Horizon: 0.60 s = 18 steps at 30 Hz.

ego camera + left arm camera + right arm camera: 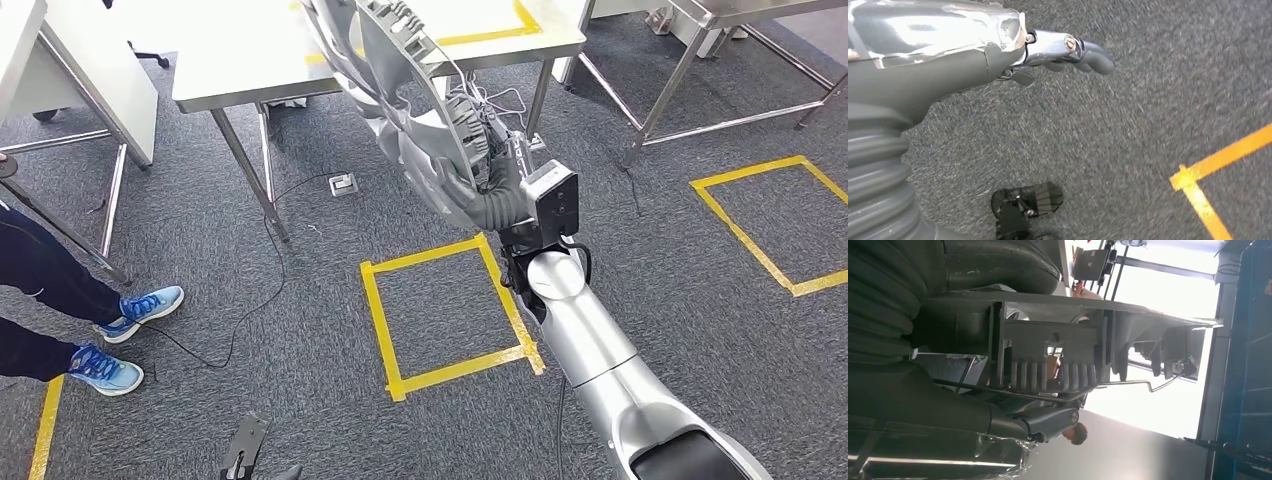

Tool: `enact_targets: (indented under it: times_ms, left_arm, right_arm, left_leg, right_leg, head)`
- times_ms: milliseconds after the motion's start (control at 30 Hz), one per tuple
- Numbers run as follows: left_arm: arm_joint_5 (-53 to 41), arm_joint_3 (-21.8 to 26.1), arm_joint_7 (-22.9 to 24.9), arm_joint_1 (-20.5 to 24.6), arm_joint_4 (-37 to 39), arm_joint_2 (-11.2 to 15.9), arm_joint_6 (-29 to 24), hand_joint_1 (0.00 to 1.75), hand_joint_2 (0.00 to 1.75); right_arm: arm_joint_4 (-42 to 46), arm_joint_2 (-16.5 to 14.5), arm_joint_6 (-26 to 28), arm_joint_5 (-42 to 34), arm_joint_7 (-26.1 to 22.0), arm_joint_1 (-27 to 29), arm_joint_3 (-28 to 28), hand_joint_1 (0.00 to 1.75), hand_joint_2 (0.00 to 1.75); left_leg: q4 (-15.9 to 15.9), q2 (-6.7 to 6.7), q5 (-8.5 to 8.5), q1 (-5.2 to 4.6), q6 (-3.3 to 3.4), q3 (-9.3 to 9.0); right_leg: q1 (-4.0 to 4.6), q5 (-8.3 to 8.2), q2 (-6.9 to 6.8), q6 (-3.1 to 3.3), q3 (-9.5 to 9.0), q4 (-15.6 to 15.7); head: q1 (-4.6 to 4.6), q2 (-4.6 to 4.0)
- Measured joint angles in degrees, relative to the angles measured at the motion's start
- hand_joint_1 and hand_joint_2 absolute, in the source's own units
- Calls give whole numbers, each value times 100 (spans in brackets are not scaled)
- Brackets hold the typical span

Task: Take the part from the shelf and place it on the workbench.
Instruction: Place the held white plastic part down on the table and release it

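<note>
Part (400, 90) in right hand (480, 185), before workbench (250, 60)

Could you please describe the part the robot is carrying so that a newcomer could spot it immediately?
Follow the silver right arm up from the picture's lower edge to the right hand. The part it holds is a large silver-grey casting, ribbed and finned, raised in front of the white workbench, unlike anything on the carpet.

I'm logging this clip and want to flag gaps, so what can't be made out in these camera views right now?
- Large silver ribbed metal part: head view, its top is cut off by the frame edge.
- Right robot hand: head view, its fingers are hidden behind the part.
- Person in blue sneakers: head view, cut off at the left edge.
- Grey carpet: left wrist view, motion-blurred.
- Background: right wrist view, washed out by window glare.
</note>
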State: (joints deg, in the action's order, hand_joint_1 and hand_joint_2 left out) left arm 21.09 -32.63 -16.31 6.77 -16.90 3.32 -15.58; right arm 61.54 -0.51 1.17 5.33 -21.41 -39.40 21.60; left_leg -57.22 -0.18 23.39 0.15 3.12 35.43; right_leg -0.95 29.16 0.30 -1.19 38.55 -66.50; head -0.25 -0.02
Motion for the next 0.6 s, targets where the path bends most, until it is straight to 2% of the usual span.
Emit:
enact_targets:
  times_ms: [67, 100, 133, 200, 233, 267, 333, 400, 433, 467, 533, 567, 600]
  left_arm:
    - [-7, 9, 0, -5, 1, -6, 2, 0, 175]
    - [-13, 10, 0, -10, 2, -11, 3, 0, 175]
    - [-24, 10, 0, -16, 2, -16, 4, 0, 175]
    - [-47, 10, 0, -21, 2, -29, 7, 0, 175]
    - [-57, 11, 1, -19, 3, -37, 8, 0, 175]
    - [-66, 11, 2, -18, 3, -43, 10, 0, 175]
    - [-75, 13, 8, -15, 4, -49, 13, 0, 175]
    - [-79, 14, 13, -5, 4, -43, 13, 0, 175]
    - [-81, 14, 14, 1, 4, -43, 13, 0, 175]
    - [-83, 15, 14, 4, 5, -40, 13, 0, 175]
    - [-85, 15, 15, -3, 10, -41, 13, 0, 175]
    - [-85, 15, 15, -9, 15, -40, 13, 0, 175]
    - [-85, 16, 15, -12, 19, -40, 13, 0, 175]
  right_arm:
    - [-8, -1, -4, 1, -7, 7, 15, 175, 175]
    - [-16, 1, -5, 2, -3, 14, 25, 175, 175]
    - [-26, 4, -5, 4, 1, 22, 34, 175, 175]
    - [-37, 11, -5, 9, 7, 23, 45, 175, 175]
    - [-39, 11, -5, 10, 4, 16, 49, 175, 175]
    - [-39, 8, -5, 12, -1, 6, 54, 175, 175]
    - [-39, 2, -5, 14, -8, -8, 68, 175, 175]
    - [-37, -5, -4, 21, -8, -13, 82, 175, 175]
    - [-36, -13, -3, 27, -7, -13, 90, 175, 175]
    - [-36, -21, -3, 31, -8, -10, 96, 175, 175]
    - [-43, -33, -3, 37, -9, 1, 109, 175, 175]
    - [-49, -34, -3, 38, -9, 11, 116, 175, 175]
    - [-54, -34, -3, 41, -6, 21, 124, 175, 175]
  left_leg:
    - [-5, -20, 38, -17, 23, -26]
    - [-7, -37, 63, -24, 26, -52]
    - [-9, -56, 92, -29, 21, -87]
    - [-18, -83, 165, -39, -4, -171]
    - [-31, -89, 206, -56, -27, -199]
    - [-43, -90, 243, -68, -53, -219]
    - [-54, -88, 297, -81, -110, -235]
    - [-80, -82, 367, -70, -163, -237]
    - [-191, -79, 455, -63, -189, -198]
    - [-418, -75, 590, -52, -217, -107]
    - [-1178, -70, 921, -17, -272, 252]
    - [-1535, -67, 1010, 2, -300, 454]
    - [-1732, -62, 988, 22, -329, 602]
  right_leg:
    - [-3, 158, -1, -6, 456, -693]
    - [-4, 126, -1, -35, 580, -807]
    - [-3, -7, -1, -73, 588, -691]
    - [11, -454, -8, -121, 309, 109]
    - [26, -628, -16, -103, 137, 498]
    - [43, -731, -22, -67, 12, 764]
    - [73, -740, -25, 22, -83, 894]
    - [39, -713, -15, 75, -118, 927]
    - [12, -696, -10, 103, -152, 947]
    - [-16, -676, -7, 131, -196, 964]
    - [-25, -621, -2, 181, -272, 967]
    - [-26, -593, 3, 186, -306, 966]
    - [-30, -562, 11, 181, -341, 965]
  head:
    - [0, 1]
    - [1, 1]
    - [2, 2]
    - [4, 2]
    - [1, 2]
    - [0, 1]
    - [-4, 1]
    - [-4, 2]
    - [-9, 2]
    - [-13, 2]
    - [-21, 1]
    - [-20, 1]
    - [-21, 1]
